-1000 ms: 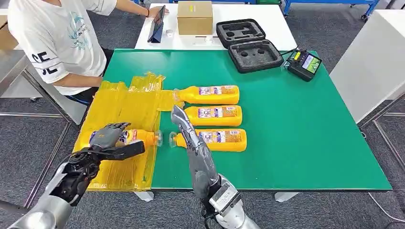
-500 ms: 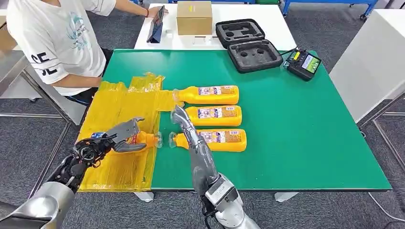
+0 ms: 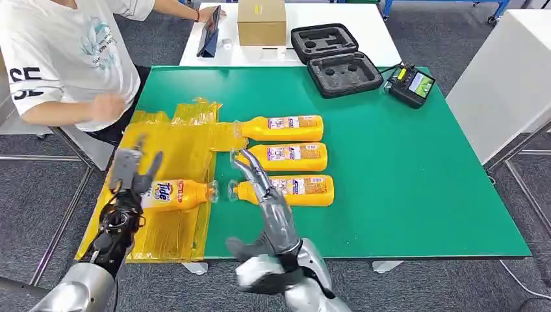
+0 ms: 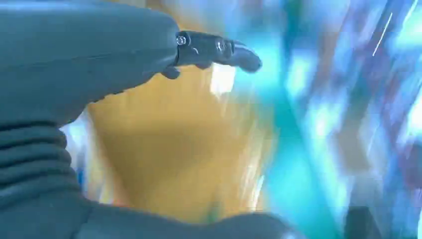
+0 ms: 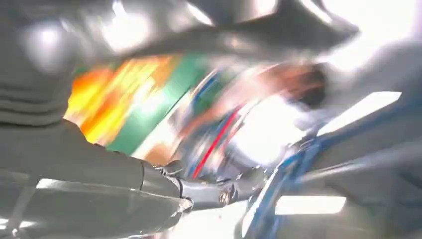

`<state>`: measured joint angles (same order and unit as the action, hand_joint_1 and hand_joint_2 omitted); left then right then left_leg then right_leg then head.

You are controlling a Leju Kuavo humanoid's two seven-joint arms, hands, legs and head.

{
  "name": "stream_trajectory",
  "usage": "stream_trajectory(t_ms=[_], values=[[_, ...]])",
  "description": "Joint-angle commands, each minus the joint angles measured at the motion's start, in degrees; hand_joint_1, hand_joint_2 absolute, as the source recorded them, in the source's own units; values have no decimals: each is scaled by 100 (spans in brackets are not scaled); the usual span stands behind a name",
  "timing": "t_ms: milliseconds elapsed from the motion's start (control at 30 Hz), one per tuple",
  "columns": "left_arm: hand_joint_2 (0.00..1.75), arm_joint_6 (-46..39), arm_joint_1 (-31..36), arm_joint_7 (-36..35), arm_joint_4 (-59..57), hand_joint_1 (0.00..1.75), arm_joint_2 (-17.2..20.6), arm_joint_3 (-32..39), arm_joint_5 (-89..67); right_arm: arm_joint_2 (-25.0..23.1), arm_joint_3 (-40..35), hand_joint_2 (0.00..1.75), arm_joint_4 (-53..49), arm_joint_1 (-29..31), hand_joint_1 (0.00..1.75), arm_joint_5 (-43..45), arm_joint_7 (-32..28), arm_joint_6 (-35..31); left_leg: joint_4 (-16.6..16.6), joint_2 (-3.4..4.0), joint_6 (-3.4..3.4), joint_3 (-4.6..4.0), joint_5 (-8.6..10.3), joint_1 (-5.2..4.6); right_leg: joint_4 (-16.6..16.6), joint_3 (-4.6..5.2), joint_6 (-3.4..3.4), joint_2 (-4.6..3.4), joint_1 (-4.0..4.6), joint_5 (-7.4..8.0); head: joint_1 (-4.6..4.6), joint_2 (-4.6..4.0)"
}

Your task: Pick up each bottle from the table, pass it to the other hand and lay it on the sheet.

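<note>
An orange bottle (image 3: 177, 194) lies on its side on the yellow sheet (image 3: 170, 146), cap toward the green table. My left hand (image 3: 132, 174) is just to its left, fingers spread, holding nothing. Three more orange bottles lie in a row on the green: far (image 3: 284, 128), middle (image 3: 290, 156) and near (image 3: 294, 190). My right hand (image 3: 266, 198) hovers with fingers apart over the near bottle's cap end and grips nothing. Both wrist views are motion-blurred; the left hand (image 4: 84, 69) hangs over an orange smear there.
A person in a white shirt (image 3: 62, 52) sits at the table's far left corner, one hand near the sheet. A black foam case (image 3: 338, 62), a remote (image 3: 410, 86) and a cardboard box (image 3: 262, 21) stand at the back. Bare green table (image 3: 422, 182) lies to the right.
My left hand has risen from over the bottle on the sheet and moved a little to the left, fingers still open. My right hand has turned and pulled back a little. The person's arm moved.
</note>
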<state>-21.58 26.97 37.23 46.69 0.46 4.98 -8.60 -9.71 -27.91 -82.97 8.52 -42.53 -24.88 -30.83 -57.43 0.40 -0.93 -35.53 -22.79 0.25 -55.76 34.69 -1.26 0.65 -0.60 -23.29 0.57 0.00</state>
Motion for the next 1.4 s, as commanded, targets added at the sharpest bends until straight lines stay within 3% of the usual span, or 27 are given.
stream_trajectory(t_ms=[33,167,300,400,700,1400], values=[[175,-1842,-1168,277,2813,0,-221,324,-1016,345,789,175,1502,668,0,-2812,2228,454,2,7,1,10,-9,6,10,-14,1,-13,5,-3,0,0],[175,-1842,-1525,277,3636,0,-442,689,-1331,589,1049,175,2143,942,0,-3274,3020,1498,-3,-3,-2,-8,-11,5,9,-2,-4,-4,6,-10,-7,0],[175,-1842,-1662,277,3716,0,-437,618,-1166,695,1232,175,2545,1171,0,-3051,3089,1814,-1,6,-1,-5,-18,4,9,-3,-4,-16,4,-12,-2,0],[175,-1842,-1686,277,3659,0,-353,553,-1066,553,1568,175,2759,1245,0,-3026,2827,1833,0,-2,-4,-17,-13,-1,7,8,-3,-5,2,-9,-2,0],[175,-1842,-1758,277,3580,0,-534,695,-1078,576,1336,175,3973,1945,0,-2418,2603,1920,2,4,-4,-20,-12,0,5,15,-4,-10,1,-7,0,0],[175,-1842,-1830,277,3540,0,-571,745,-1101,447,1399,175,4602,2412,0,-1906,2140,1950,-1,-1,-2,-13,-18,1,2,6,-1,-7,2,-15,0,0]])
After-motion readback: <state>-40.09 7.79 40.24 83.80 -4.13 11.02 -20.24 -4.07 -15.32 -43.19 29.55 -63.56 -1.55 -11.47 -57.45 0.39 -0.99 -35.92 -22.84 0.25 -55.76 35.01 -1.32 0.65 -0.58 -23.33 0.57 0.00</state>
